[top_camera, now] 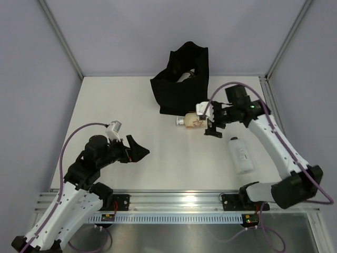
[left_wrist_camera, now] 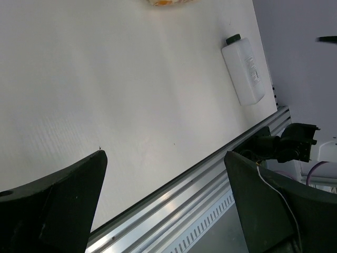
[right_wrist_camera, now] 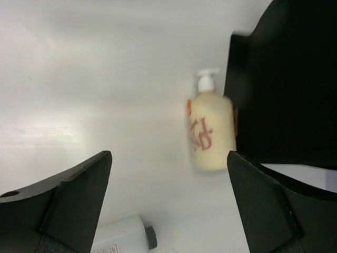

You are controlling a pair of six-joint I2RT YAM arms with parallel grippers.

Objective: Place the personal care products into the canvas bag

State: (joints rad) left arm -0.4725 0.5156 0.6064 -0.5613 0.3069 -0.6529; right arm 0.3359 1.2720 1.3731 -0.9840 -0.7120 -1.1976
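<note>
While both pairs of jaws stand spread, I'd take the toppled cream pump bottle [right_wrist_camera: 210,129], likely rigid and slick, across its body.

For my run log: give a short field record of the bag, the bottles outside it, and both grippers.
bag: black, upright, far side of table
pump bottle: cream, lying beside bag
white bottle: lying on table, apart from pump bottle
left gripper: open, empty
right gripper: open, empty, beside pump bottle
</note>
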